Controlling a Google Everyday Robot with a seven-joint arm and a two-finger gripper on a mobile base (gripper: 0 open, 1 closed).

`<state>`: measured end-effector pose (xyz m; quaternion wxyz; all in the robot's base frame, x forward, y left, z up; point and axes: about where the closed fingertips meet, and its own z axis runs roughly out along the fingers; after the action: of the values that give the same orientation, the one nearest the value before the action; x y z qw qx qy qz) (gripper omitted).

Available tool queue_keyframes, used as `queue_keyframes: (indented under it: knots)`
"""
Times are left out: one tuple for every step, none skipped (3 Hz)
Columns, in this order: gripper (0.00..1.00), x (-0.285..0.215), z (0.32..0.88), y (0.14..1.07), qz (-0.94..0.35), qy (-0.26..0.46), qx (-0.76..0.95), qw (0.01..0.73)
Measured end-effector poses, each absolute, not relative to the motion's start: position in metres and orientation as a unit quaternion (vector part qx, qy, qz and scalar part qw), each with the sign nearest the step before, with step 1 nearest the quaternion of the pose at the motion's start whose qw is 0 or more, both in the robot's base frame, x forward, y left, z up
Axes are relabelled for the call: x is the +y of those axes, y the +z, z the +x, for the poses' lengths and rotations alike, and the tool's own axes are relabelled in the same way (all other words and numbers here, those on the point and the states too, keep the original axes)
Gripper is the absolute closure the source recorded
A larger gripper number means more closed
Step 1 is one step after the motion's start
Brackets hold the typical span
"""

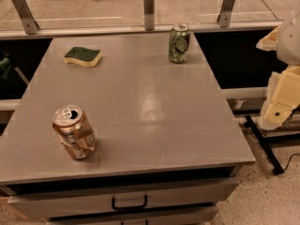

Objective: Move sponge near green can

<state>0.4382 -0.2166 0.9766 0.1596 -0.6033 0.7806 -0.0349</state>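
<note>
Grey table (pixel 154 125), sponge (pixel 83 56) and green can (pixel 179 43) well apart, labels illegible; gripper (pixel 277 108) off right, grip unclear

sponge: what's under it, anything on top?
Sponge lies flat on the grey table, green scrub side up, nothing on top. Its underside is hidden. Gripper hangs off the table's right side, apart from it.

"What colours are the 2 cans?"

"The green can (pixel 179 43) has dark green patterned sides and a silver top. The other can (pixel 74 131) is orange-brown with pale patches."

"And the sponge (pixel 83 56)?"

"Pale yellow under a dark green top. The desk (pixel 140 102) is grey, and the hand (pixel 272 40), off its right edge, is cream and white."
</note>
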Motion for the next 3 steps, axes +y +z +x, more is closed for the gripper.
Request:
queue_keyframes:
  knots:
    - [0.0,-0.216,0.438,0.977,-0.603,-0.035,0.781,0.16]
    - [0.0,-0.185,0.447,0.971,-0.62,-0.002,0.762,0.185]
    - [0.0,-0.107,0.479,0.969,-0.657,0.051,0.712,0.242]
